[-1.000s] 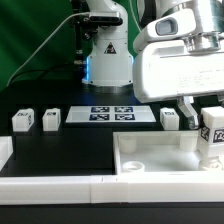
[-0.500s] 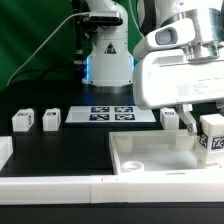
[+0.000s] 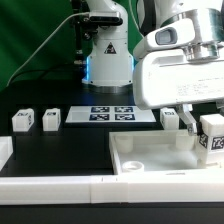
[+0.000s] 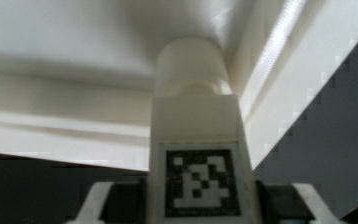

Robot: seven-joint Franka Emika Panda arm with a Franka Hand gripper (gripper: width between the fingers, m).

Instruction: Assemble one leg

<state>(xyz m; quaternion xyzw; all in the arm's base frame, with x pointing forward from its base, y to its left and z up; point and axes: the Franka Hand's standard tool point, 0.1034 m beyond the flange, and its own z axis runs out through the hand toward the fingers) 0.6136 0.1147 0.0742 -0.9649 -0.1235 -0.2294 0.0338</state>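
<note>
My gripper is shut on a leg, a white block with a black-and-white tag, at the exterior view's right. It holds the leg upright over the right corner of the large white tray-like part. In the wrist view the leg runs from between the fingers toward the tray's inner corner, tag facing the camera. The gripper clamps it on both sides. Whether the leg's far end touches the tray I cannot tell. Three more legs lie on the table.
The marker board lies at the back middle, in front of the arm's base. A white rail runs along the front edge, with a white block at the exterior view's left. The table is black.
Between a second and half a second ago the gripper body sank a little with the leg over the tray's right corner. Nothing has visibly moved since.
</note>
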